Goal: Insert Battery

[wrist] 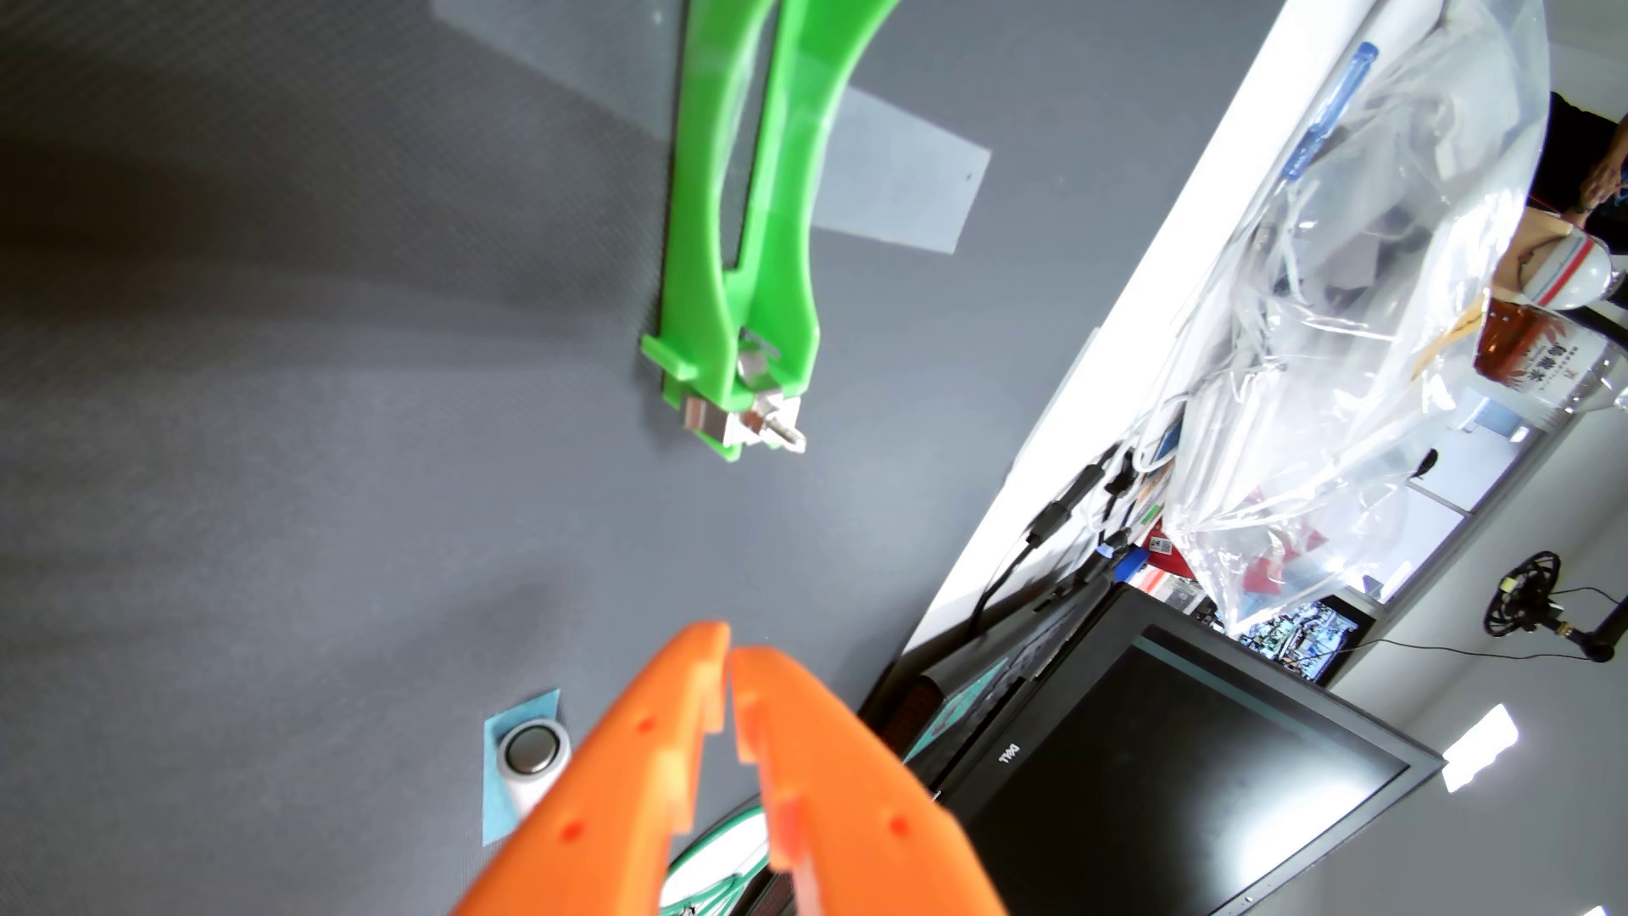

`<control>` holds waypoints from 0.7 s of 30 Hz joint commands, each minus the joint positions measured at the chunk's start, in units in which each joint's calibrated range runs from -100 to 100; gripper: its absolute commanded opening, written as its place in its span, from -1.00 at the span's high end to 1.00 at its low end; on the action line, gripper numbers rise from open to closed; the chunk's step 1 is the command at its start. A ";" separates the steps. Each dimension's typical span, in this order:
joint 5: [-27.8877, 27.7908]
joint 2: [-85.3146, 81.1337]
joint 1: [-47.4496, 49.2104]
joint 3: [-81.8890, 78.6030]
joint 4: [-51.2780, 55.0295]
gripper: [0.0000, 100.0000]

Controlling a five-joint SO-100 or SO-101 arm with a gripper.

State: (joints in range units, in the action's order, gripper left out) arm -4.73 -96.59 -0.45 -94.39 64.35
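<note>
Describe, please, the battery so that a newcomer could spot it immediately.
Start at the large grey mat in the wrist view. Just left of the orange gripper, a small blue patch lies on the mat. The battery on it is the only white cylinder with a round metallic end.

Bright, even light — soft shadows at left, blurred foreground, fisheye-bent edges

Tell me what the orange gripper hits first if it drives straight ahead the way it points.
Probably the green gripper, whose tip holds a small metal part, lying ahead of the orange gripper. Between them only bare grey mat shows. Depth is unclear, so it might pass above.
</note>
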 commanded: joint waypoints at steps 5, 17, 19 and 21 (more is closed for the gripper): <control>-0.01 -0.41 -0.14 0.43 0.09 0.97; -0.01 -0.41 -0.14 0.43 0.09 0.97; -0.01 -0.41 0.21 0.34 0.09 0.97; -0.01 -0.41 0.21 0.34 0.09 0.97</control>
State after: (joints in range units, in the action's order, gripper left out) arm -4.73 -96.59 -0.45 -94.39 64.35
